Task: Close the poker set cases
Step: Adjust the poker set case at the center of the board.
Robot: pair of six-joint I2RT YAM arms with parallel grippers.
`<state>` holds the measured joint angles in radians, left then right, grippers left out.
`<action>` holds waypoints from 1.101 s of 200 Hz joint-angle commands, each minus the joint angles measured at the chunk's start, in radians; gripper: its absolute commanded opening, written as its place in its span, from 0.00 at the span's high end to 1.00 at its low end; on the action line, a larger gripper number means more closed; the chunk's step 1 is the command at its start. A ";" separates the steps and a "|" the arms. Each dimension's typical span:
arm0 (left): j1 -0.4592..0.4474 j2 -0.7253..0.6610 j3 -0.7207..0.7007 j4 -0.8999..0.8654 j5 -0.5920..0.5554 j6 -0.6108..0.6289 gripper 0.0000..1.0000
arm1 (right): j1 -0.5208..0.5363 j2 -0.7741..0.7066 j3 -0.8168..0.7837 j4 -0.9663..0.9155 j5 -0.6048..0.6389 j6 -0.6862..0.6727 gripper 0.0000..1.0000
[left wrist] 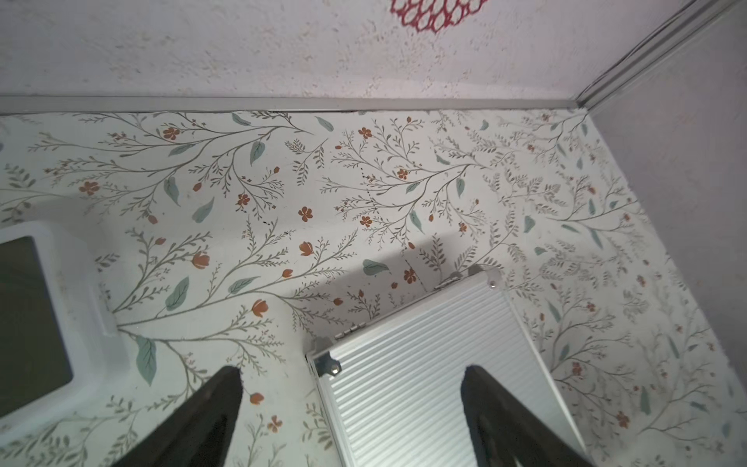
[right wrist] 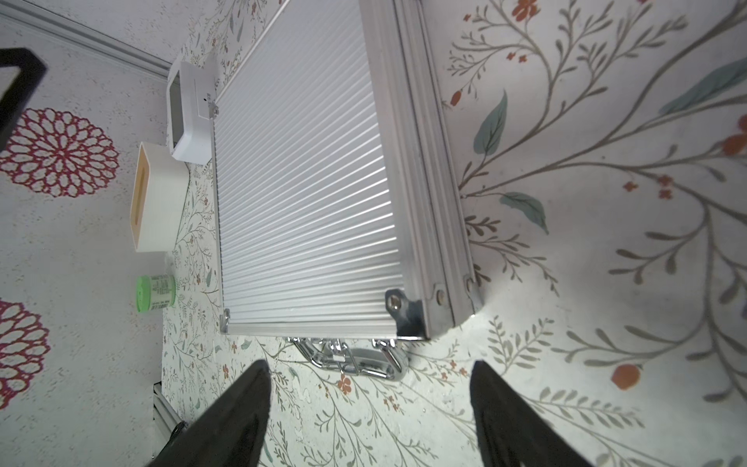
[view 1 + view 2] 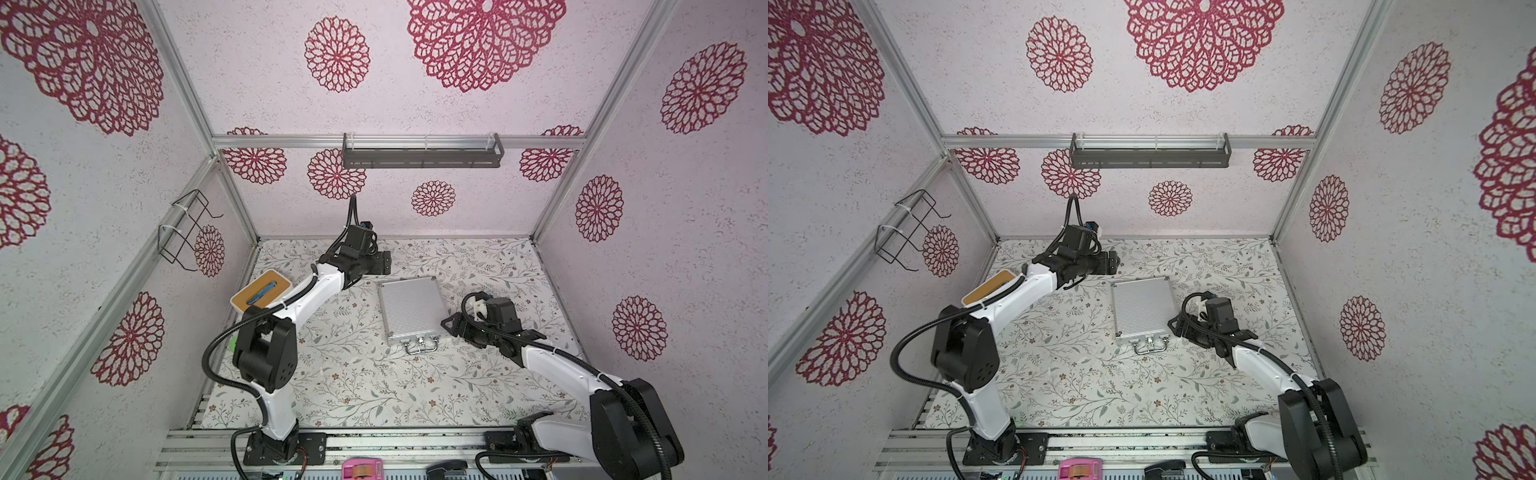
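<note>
Silver ribbed poker case point(image 3: 413, 309) lies flat mid floral table point(image 3: 353, 386), lid down, chrome handle point(image 3: 419, 347) toward robot bases; latches prob. fastened, hard to read. L gripper point(image 1: 351, 376) hovers near case's far-left corner, jaws spread, nothing btwn. R gripper point(image 2: 370, 370) just beside case's right edge by handle, also spread, empty. Wooden-top box point(image 3: 261, 294) well left.

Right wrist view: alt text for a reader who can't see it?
A flat silver ribbed-aluminium case lies closed on the floral-patterned tabletop, its chrome handle facing the open right gripper, which holds nothing. Beyond the case sit a small white device with a screen, a white box with a wooden top and a green-capped jar.
</note>
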<state>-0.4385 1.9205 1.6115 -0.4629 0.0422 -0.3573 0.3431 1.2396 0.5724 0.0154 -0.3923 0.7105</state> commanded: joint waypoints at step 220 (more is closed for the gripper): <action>0.010 0.250 0.134 -0.303 0.215 0.245 0.20 | 0.034 0.286 0.178 0.039 0.008 -0.067 0.26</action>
<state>-0.4145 2.1410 1.6897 -0.7002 0.2729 -0.1490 0.3584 1.6291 0.7830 0.1192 -0.4202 0.6682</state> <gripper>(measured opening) 0.792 0.740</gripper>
